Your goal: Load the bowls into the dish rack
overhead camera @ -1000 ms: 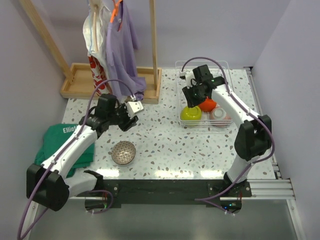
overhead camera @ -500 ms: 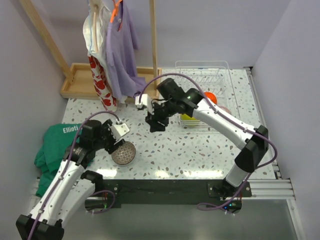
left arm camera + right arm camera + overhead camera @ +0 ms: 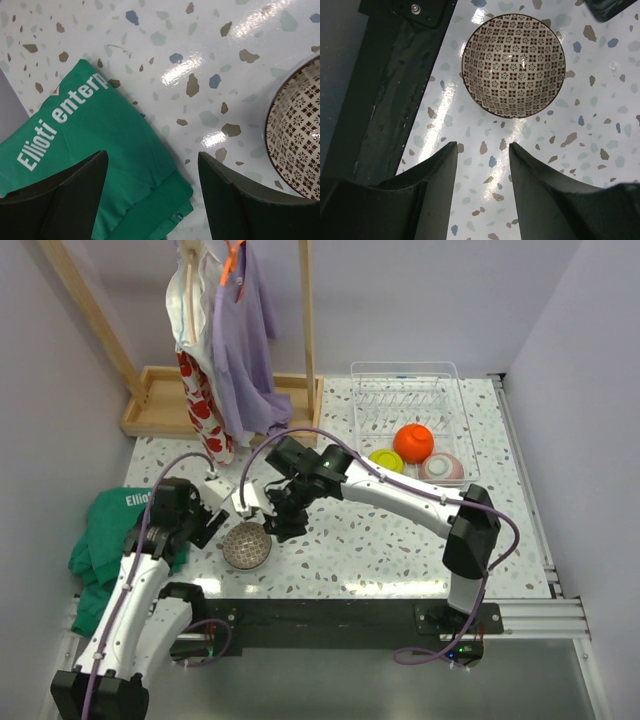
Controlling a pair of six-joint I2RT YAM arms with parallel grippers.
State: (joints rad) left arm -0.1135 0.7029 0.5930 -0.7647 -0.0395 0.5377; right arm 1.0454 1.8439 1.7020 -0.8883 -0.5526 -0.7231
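The patterned bowl (image 3: 514, 65) sits upright on the counter (image 3: 600, 150) near its front edge. It is the only one outside the dish rack (image 3: 400, 390), where the yellow bowl (image 3: 385, 460), orange bowl (image 3: 413, 443) and pink-bottomed bowl (image 3: 440, 468) already rest. The right fingers (image 3: 530, 170) hover just short of it, parted about halfway and empty. To grasp it well, advance until one finger drops inside the rim and the other outside, pinch the wall, then lift straight up before swinging across. The left fingers (image 3: 85, 180), wide apart and empty, hang beside the bowl by a green cloth (image 3: 100, 145) and should stay out of the way.
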